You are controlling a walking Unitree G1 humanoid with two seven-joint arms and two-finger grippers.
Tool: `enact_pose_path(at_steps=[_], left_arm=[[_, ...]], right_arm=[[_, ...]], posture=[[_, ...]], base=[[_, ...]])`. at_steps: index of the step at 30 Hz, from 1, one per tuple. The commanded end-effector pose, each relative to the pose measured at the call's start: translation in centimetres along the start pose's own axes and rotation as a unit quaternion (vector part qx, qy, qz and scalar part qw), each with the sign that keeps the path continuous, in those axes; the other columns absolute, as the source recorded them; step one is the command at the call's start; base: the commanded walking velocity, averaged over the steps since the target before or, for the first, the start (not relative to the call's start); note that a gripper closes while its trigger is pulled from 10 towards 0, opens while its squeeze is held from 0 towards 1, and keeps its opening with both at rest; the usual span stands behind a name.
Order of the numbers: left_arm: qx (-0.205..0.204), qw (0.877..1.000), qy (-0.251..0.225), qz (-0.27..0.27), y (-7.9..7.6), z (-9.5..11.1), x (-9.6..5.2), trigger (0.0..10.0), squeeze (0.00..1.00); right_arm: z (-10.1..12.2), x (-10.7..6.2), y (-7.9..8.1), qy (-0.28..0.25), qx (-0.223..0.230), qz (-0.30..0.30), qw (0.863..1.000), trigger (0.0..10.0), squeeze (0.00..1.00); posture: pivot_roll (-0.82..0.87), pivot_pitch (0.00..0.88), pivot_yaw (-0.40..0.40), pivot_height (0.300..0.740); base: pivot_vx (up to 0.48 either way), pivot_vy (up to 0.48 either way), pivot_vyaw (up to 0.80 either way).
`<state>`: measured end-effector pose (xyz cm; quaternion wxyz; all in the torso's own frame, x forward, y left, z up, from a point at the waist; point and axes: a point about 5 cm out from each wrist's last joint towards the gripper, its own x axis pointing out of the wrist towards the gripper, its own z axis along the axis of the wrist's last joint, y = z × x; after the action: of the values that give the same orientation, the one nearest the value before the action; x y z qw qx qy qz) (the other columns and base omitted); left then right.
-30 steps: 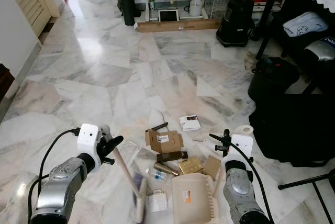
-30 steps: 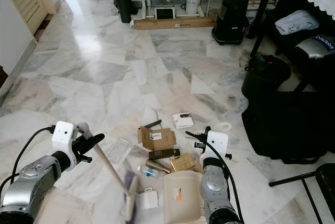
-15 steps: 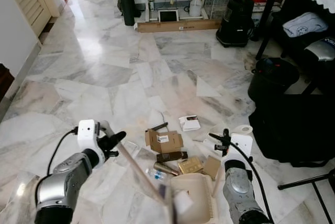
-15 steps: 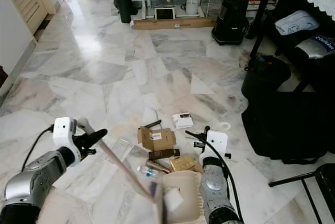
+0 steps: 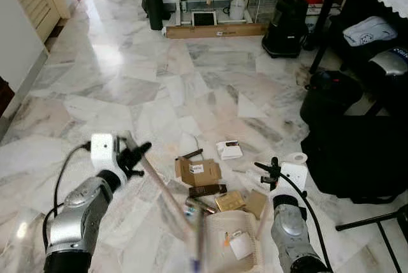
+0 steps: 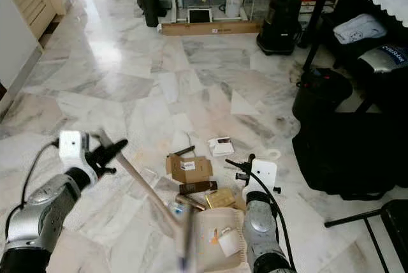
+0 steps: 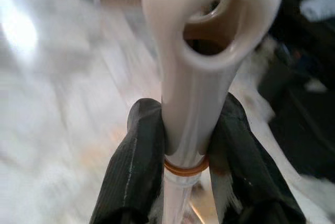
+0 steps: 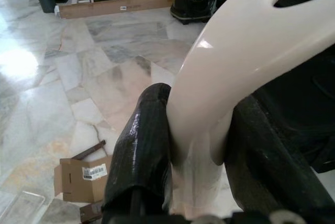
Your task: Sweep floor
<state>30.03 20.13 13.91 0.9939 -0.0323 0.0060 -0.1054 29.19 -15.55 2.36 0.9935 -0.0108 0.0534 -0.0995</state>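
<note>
The broom (image 5: 167,196) is clamped at its handle top by the left gripper (image 7: 186,150), its blurred head at the dustpan (image 5: 233,244). The dustpan, on the floor (image 5: 127,88) and holding scraps, is gripped at its handle by the right gripper (image 8: 201,166). A cardboard box (image 8: 78,179) lies just beyond.

Silver arms (image 5: 80,212) (black cables looping), white wrist cameras (image 5: 103,149), black fingers (image 7: 133,161).

1. Both eye views: from head, forward-down over marble floor (image 5: 127,75), same litter beyond dustpan (image 5: 233,247).
2. Left wrist view: very close on broom handle (image 7: 201,77).
3. Right wrist view: close along dustpan handle (image 8: 235,62), sharing cardboard box (image 8: 78,179).
</note>
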Motion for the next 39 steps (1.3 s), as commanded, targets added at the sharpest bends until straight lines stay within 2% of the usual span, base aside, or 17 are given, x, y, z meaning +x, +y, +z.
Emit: enact_pose_path(at_steps=[1,2,3,4,13,18,20,25,35,39], left_arm=[[0.065,0.996,-0.063,-0.008,-0.7,2.6,0.3,10.0,0.00],[0.065,0.996,-0.063,-0.008,-0.7,2.6,0.3,10.0,0.00],[0.098,0.991,-0.090,-0.012,-1.2,3.5,0.4,10.0,0.00],[0.108,0.988,-0.106,-0.011,-1.3,4.2,0.4,10.0,0.00],[0.089,0.985,-0.148,0.022,-0.8,5.1,0.6,10.0,0.00],[0.107,0.982,-0.149,0.041,-0.5,4.6,0.4,10.0,0.00],[0.121,0.982,-0.136,0.051,-0.4,3.4,0.1,10.0,0.00],[0.130,0.982,-0.126,0.045,-0.6,2.4,0.0,10.0,0.00],[0.136,0.982,-0.122,0.045,-1.2,1.3,0.2,10.0,0.00],[0.138,0.982,-0.123,0.045,-1.6,0.9,0.1,10.0,0.00]], right_arm=[[-0.9,-0.6,0.4,0.025,0.015,0.002,1.000,10.0,0.00],[-0.9,-0.6,0.4,0.025,0.015,0.002,1.000,10.0,0.00],[-0.9,-0.6,0.1,0.020,0.011,-0.004,1.000,10.0,0.00],[-0.8,-0.5,-0.1,0.017,0.011,-0.009,1.000,10.0,0.00],[-0.5,-0.7,-1.3,-0.004,0.010,-0.020,1.000,10.0,0.00],[-0.2,-0.9,-1.9,-0.022,0.014,-0.025,0.999,10.0,0.00],[0.2,-1.1,-2.2,-0.035,0.030,-0.029,0.998,10.0,0.00],[0.6,-1.4,-2.4,-0.050,0.037,-0.029,0.998,10.0,0.00],[3.7,-1.8,-2.8,-0.109,0.063,-0.026,0.992,10.0,0.00],[4.4,-1.9,-2.9,-0.115,0.073,-0.028,0.990,10.0,0.00]], posture=[[0.14,0.066,0.019,0.740],[0.14,0.066,0.019,0.740],[0.15,0.058,0.018,0.740],[0.15,0.050,0.019,0.740],[0.14,0.029,0.019,0.740],[0.14,0.016,0.020,0.740],[0.14,0.002,0.023,0.740],[0.13,0.000,0.025,0.740],[0.11,0.000,0.029,0.740],[0.11,0.000,0.026,0.740]], base=[[0.000,0.000,0.00],[0.000,0.000,0.00],[0.000,0.000,0.00],[0.000,0.000,0.00],[0.000,0.000,0.00],[0.000,0.000,0.00],[0.000,0.000,0.00],[0.000,0.000,0.00],[0.000,0.000,0.00],[0.000,0.000,0.00]])
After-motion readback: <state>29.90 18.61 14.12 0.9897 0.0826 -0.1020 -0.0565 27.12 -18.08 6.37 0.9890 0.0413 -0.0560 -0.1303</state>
